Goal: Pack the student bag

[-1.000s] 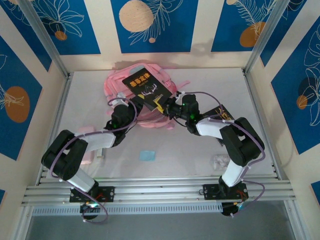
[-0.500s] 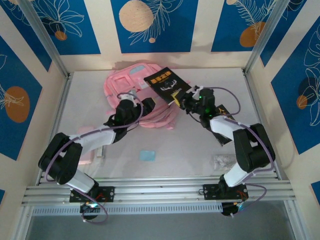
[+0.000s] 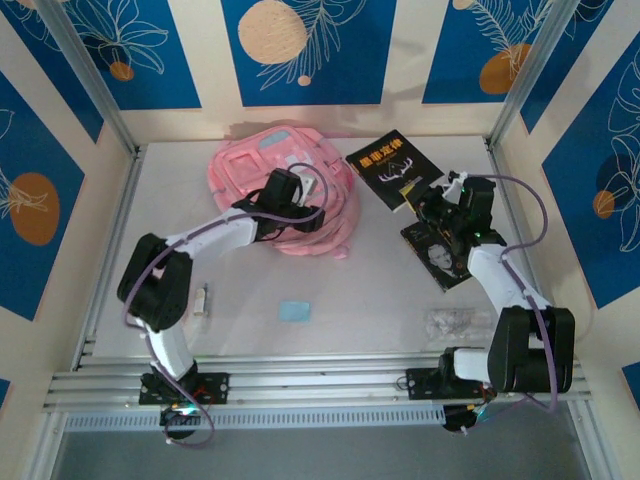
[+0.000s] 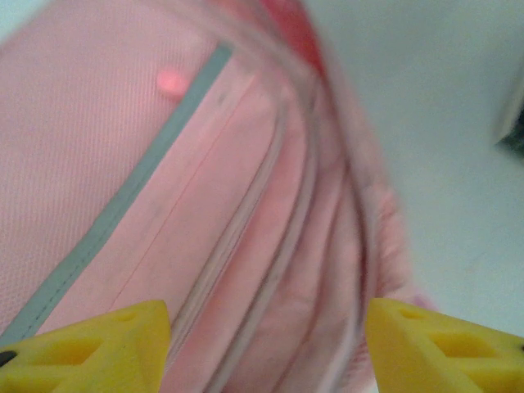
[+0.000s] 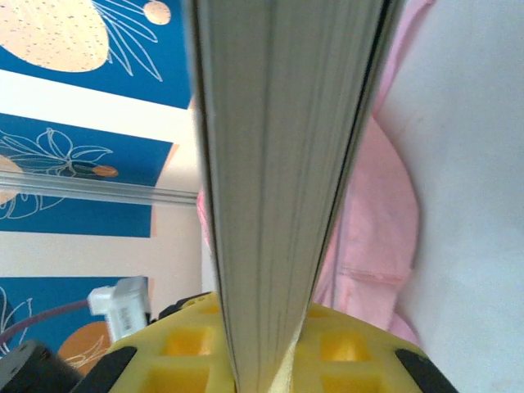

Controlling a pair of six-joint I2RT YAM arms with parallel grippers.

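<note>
A white table (image 3: 380, 290) sits inside walls of blue panels (image 3: 300, 50) printed with pale leaves and peach discs. The student bag (image 3: 250, 165) lies at the far side of the table, left of centre, slumped flat with its pockets facing up. In the left wrist view its pink fabric, a grey stripe (image 4: 123, 205) and curved seams lie close under the camera.

The left gripper (image 3: 308, 212) hangs over the right part of the bag. Its yellow fingers (image 4: 90, 344) stand apart with nothing clamped between them, and I cannot tell whether they touch the fabric.

To the right of the bag, the right gripper (image 3: 428, 198) is clamped on the near right corner of a black book (image 3: 390, 168) with yellow lettering, held apart from the bag and tilted. In the right wrist view the book's page edge (image 5: 278, 123) runs straight up from between the yellow pads, with the bag behind it.

A second book (image 3: 437, 258) with a face on its cover lies flat under the right arm. Nearer, a small light blue scrap (image 3: 295, 310) lies mid-table and a clear wrapper (image 3: 445, 322) at the near right.
</note>
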